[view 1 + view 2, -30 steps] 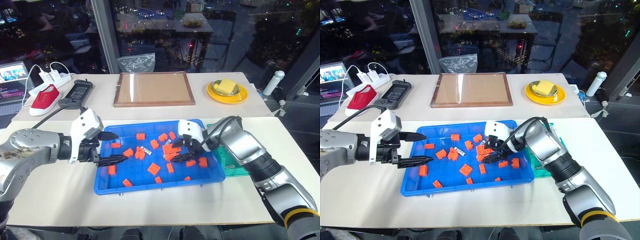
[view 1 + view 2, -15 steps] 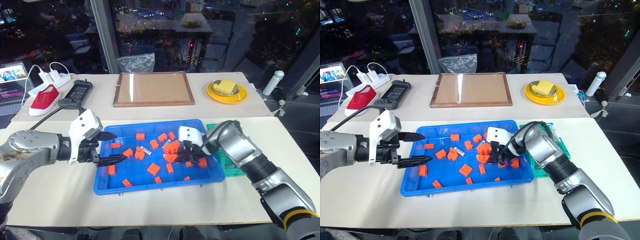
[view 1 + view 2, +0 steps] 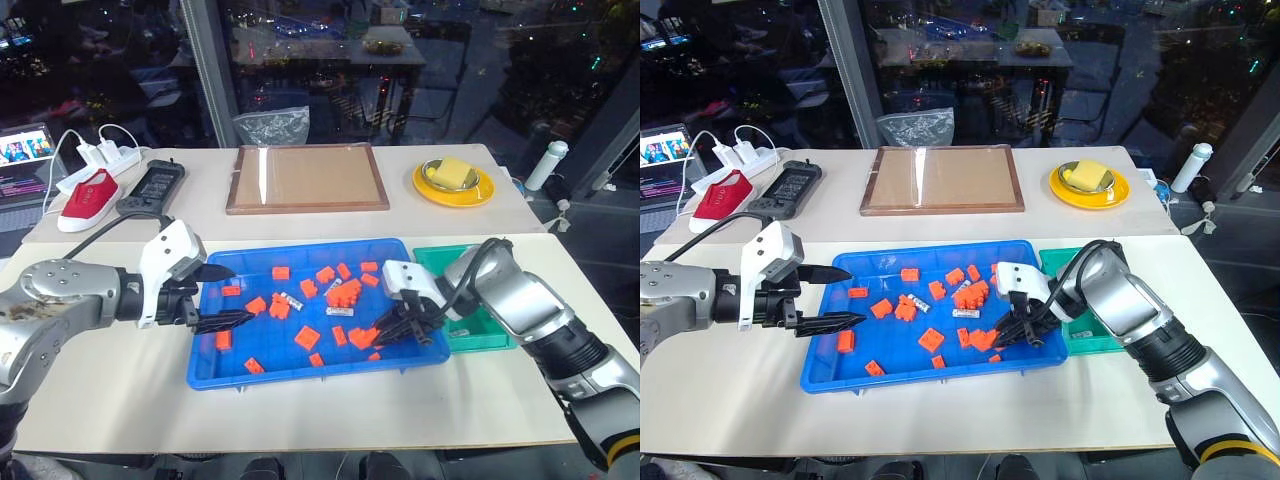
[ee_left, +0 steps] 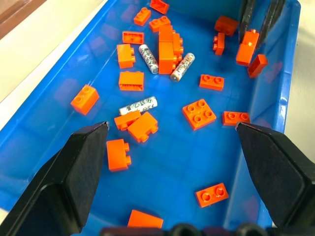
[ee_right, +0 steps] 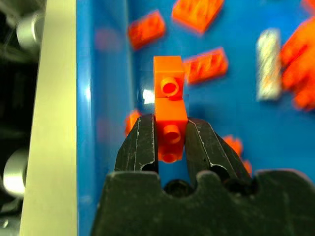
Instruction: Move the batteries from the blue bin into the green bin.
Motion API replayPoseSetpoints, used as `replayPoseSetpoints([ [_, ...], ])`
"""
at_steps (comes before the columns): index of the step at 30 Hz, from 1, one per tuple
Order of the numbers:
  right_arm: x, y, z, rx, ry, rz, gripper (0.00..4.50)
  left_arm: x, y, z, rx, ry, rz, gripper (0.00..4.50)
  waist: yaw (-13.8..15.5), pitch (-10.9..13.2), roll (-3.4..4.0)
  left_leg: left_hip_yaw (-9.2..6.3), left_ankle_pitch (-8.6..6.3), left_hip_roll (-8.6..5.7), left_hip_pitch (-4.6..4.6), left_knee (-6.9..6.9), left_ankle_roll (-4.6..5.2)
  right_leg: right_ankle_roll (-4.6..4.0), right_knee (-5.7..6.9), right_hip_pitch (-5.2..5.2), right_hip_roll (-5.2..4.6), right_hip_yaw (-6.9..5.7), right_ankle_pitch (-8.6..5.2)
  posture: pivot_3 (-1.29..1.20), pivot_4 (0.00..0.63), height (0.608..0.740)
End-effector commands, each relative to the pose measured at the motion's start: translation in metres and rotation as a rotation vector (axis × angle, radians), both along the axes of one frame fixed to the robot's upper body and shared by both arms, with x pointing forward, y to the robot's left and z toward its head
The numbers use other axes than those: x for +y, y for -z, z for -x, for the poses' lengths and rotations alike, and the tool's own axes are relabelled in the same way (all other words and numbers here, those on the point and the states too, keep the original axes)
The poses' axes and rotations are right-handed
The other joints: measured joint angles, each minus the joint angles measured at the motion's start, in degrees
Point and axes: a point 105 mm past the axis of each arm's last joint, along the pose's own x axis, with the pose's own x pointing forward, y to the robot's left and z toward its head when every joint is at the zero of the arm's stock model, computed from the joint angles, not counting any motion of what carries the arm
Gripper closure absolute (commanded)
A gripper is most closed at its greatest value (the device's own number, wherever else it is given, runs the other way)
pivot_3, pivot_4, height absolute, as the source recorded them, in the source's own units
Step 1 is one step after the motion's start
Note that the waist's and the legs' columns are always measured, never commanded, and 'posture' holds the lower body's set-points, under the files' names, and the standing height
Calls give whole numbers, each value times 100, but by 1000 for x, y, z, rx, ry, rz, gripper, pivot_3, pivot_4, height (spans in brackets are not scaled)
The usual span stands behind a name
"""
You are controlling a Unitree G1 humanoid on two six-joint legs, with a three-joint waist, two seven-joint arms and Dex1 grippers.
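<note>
**Right gripper pinches joined orange blocks, not a battery, inside the blue bin**

A white table holds a wide blue bin (image 3: pixel 300 375) scattered with orange building blocks (image 3: pixel 307 337). The teal-green bin (image 3: pixel 470 335) sits touching the blue bin's edge at 3 o'clock.

Three batteries show in the left wrist view: one (image 4: pixel 138 105) lying near the bin's middle, and two more (image 4: pixel 148 58) (image 4: pixel 182 66) flanking a stack of orange blocks. From the head camera one battery (image 3: pixel 292 299) lies at about 10 o'clock from the bin's centre and another (image 3: pixel 341 311) near the centre. All are loose in the blue bin; whether any battery lies in the green bin cannot be told.

The right gripper (image 3: pixel 384 336) hovers low at about 4 o'clock in the blue bin. Its fingers (image 5: pixel 142 147) are clenched on a clump of joined orange blocks (image 5: pixel 169 113).

The left gripper (image 3: pixel 224 296) waits at the bin's 9 o'clock edge, fingers spread wide and holding nothing.

The step in hand appears to be a pick from the blue bin, but the catch looks wrong. The next move likely calls for dropping the blocks back, then closing on a battery lengthwise and carrying it toward 3 o'clock.
</note>
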Motion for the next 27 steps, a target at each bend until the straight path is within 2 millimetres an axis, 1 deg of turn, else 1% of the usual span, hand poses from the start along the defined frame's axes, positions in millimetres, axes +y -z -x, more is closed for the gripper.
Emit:
replayPoseSetpoints([
  [1, -5, -5, -9, -48, 14, 16, 4061, -1, -6, -2, -39, 8, -9, 0, 6, 0, 0, 0, 0, 0, 0, 0, 0, 0, 0, 0, 0, 0, 0, 0, 150, 736],
  [3, -8, -14, -11, -50, 16, -9, 3058, 1, -3, 1, -10, 8, -5, 0, 17, 0, 0, 0, 0, -1, -2, 0, 0, 0, 0, 0, -1, 0, 0, 0, 150, 736],
  [4, -10, -19, -10, -47, 10, -14, 2791, 1, -1, 3, 1, 14, -12, 0, 20, 0, 0, 0, 0, -1, -3, 0, 0, 0, -2, 1, -2, 0, 0, 0, 150, 736],
  [5, -11, -23, -9, -49, 0, -21, 2404, 2, 1, 5, 10, 17, -15, 0, 22, 0, 0, 0, 0, -2, -4, 0, 0, 0, -2, 1, -3, 0, 0, 0, 150, 736],
  [6, -11, -27, -9, -52, -8, -36, 2176, 2, 1, 6, 13, 17, -18, 0, 24, 0, -1, 0, 0, -2, -4, 0, 0, 0, -2, 1, -3, 0, 0, 0, 150, 736],
  [8, -8, -36, -10, -70, -19, -67, 1402, 3, 2, 7, 14, 14, -20, 0, 24, 0, 0, 0, 0, -1, -4, 0, 0, 0, -1, 1, -3, 0, 0, 0, 150, 736],
  [10, -1, -41, -13, -118, -41, -86, 804, 3, 2, 7, 11, 14, -21, 0, 16, 0, -1, 0, 0, -1, -3, 0, 0, 0, -1, 1, -2, 0, 0, 0, 150, 736],
  [11, 1, -42, -14, -133, -51, -92, 804, 3, 2, 7, 10, 14, -20, 0, 2, 0, -1, 0, 0, 0, -1, 0, 0, 0, -1, 1, -1, 0, 0, 0, 150, 736],
  [14, 21, -47, -28, -204, -22, -161, 804, 2, 0, 4, -4, 3, -16, 0, -16, 0, -1, 1, 0, 3, 3, -1, 0, -1, 1, 1, 2, 0, 0, 0, 150, 736],
  [16, 31, -43, -35, -227, -15, -173, 804, 5, 1, 1, -9, -29, -20, 0, -17, 0, 0, 1, 0, 3, 2, -1, 0, -1, 2, 0, 3, 0, 0, 0, 150, 736],
  [20, 42, -35, -35, -199, -28, -169, 804, 6, -2, -1, -20, -34, -12, 0, 56, 0, -1, 0, 0, -1, -6, -1, -1, -2, 4, 0, -2, 0, 1, 0, 150, 736],
  [23, 48, -28, -36, -182, -28, -158, 804, 6, -4, -1, -31, -35, -14, 0, 49, 0, -1, 0, 0, -1, -8, 1, -2, -4, 4, 1, -3, 0, 2, 0, 150, 736],
  [24, 49, -26, -37, -181, -26, -152, 1335, 6, -5, -1, -35, -38, -13, 0, 45, 0, -1, -1, 0, 0, -6, 1, -1, -4, 4, 1, -1, -1, 2, 0, 150, 736],
  [25, 50, -25, -38, -184, -24, -148, 1456, 6, -6, -2, -37, -40, -12, 0, 38, 0, -1, -1, 0, 0, -6, 1, -2, -4, 3, -1, -1, 0, 2, 0, 150, 736],
  [26, 50, -25, -39, -185, -24, -146, 1739, 6, -6, -2, -38, -41, -12, 0, 37, 0, -1, 0, 0, 0, -4, 1, -1, -4, 4, -1, -1, 0, 2, 0, 150, 736],
  [27, 51, -25, -40, -188, -20, -147, 2153, 6, -6, -1, -38, -41, -13, 0, 28, 0, -1, -1, 0, 0, -4, 1, -1, -4, 4, -1, -1, 0, 2, 0, 150, 736],
])
